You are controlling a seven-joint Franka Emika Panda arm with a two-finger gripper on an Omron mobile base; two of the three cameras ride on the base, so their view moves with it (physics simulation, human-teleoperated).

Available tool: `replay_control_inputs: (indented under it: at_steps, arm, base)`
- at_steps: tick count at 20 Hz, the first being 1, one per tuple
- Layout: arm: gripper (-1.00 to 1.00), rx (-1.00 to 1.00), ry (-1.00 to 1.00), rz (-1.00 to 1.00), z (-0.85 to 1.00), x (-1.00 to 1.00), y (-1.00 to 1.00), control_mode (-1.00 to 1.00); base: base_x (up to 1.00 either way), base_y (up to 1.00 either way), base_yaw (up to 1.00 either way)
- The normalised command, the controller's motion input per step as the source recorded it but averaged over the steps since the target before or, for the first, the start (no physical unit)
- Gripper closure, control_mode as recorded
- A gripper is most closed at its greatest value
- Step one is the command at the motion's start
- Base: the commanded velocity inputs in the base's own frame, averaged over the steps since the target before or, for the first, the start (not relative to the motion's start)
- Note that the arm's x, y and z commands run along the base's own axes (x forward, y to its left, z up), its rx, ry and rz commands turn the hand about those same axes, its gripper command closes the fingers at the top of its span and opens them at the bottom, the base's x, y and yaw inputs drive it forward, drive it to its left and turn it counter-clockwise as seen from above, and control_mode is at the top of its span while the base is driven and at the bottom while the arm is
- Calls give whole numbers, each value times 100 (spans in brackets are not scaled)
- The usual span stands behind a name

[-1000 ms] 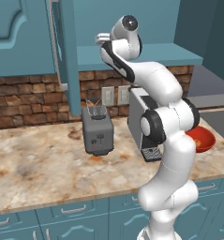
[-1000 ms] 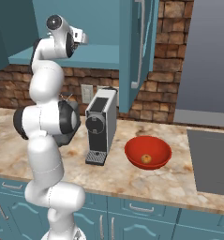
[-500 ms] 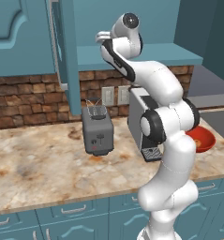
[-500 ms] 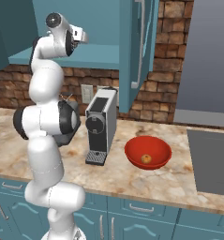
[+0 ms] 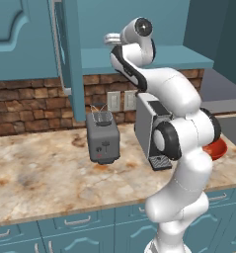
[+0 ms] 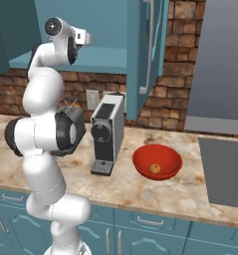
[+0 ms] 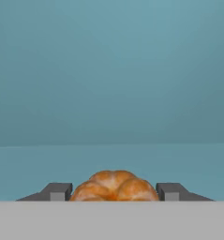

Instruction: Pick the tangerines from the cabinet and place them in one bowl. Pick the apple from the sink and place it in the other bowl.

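here, round tangerine (image 7: 114, 185) between gripper (image 7: 114, 191) fingertips.

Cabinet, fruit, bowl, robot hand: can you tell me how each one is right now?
cabinet: door open, hand reaching in over the shelf.
tangerine: off the shelf, between the fingertips.
gripper: closed around that tangerine, already lifted.
red bowl: upright on the counter, one small orange fruit inside.
toaster: upright, slots empty.

Orange tangerine (image 7: 114, 186); teal cabinet (image 5: 144, 57); red bowl (image 6: 157, 162); mottled beige-brown counter (image 5: 45, 173); brown brick backsplash (image 5: 25, 101); grey toaster (image 5: 103, 141).
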Motion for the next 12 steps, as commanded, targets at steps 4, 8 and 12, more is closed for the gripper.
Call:
replay_control_inputs:
  at_steps: [4,8,12]
  arm:
    - [100,0,-3,0,0,-72,-22,-100]
    - [100,0,0,0,3,-78,-28,-100]
    - [100,0,0,-1,1,-82,-38,-100]
  base:
    - [0,0,0]
    - [0,0,0]
    - [0,0,0]
